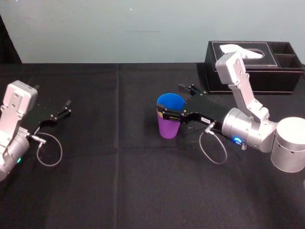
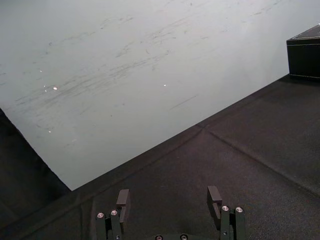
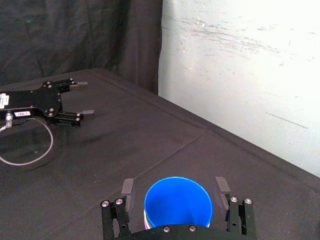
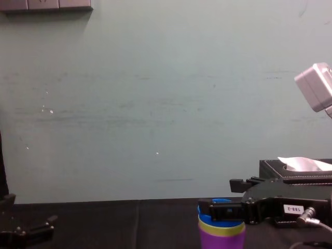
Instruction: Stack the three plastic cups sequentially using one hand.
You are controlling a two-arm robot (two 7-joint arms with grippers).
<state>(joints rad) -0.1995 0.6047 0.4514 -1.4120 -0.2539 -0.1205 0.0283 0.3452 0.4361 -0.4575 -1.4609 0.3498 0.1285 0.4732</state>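
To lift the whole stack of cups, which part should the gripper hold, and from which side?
Probably the purple outer cup, on its bare wall just under the nested rims, from the right side, where the right gripper straddles the stack, fingers open. The stack stands upright and widens upward, so a side pinch should hold. The left gripper lies parked at the left.

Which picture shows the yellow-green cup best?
Chest view: the yellow-green plastic cup is a band between the blue plastic cup and the purple plastic cup. Right wrist view: a sliver. Head view: the right gripper crosses it.
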